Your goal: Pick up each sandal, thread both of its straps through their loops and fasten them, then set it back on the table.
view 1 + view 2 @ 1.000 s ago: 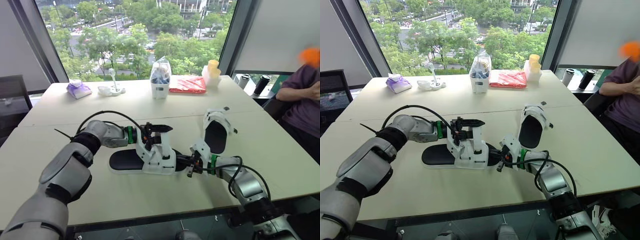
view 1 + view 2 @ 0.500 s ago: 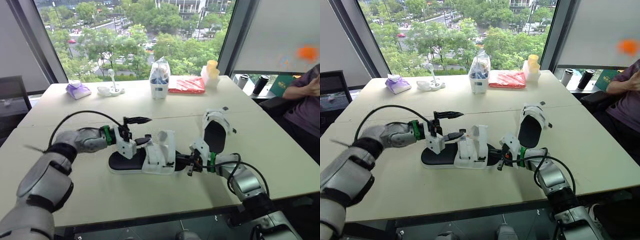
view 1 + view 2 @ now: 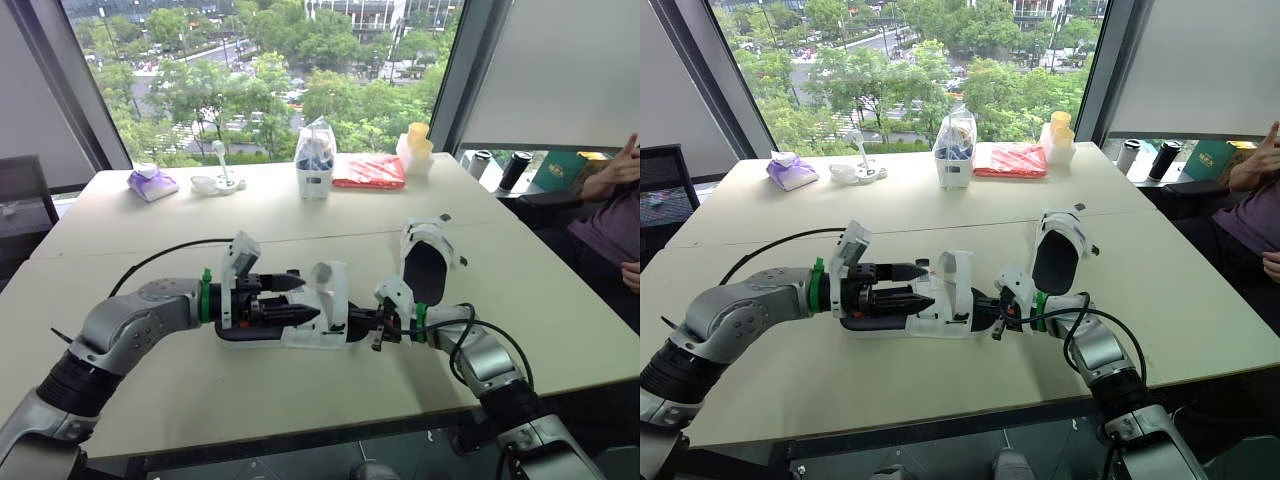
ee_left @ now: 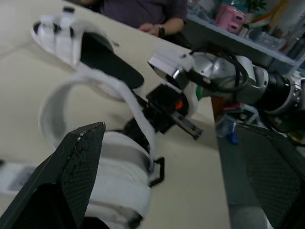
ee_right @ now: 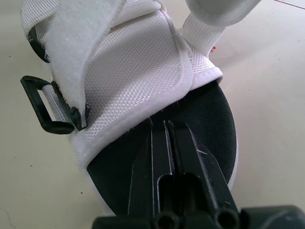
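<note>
Item: near sandal (image 3: pixel 322 318), lying on the table (image 3: pixel 300 400) between both arms, with one strap (image 3: pixel 342 288) standing up in a loose arch. Left gripper (image 3: pixel 308 299): fingers spread wide, aimed at that strap. Right gripper (image 5: pixel 162 126): fingers pressed together, tips over the black insole; whether they bear down I cannot tell. I would close the left on the strap's free end. Then I would feed it squarely toward the black loop (image 5: pixel 34 102) while the right steadies the sole.

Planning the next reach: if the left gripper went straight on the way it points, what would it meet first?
The left gripper would likely first meet the raised white strap of the near sandal; the right gripper sits beyond it.
</note>
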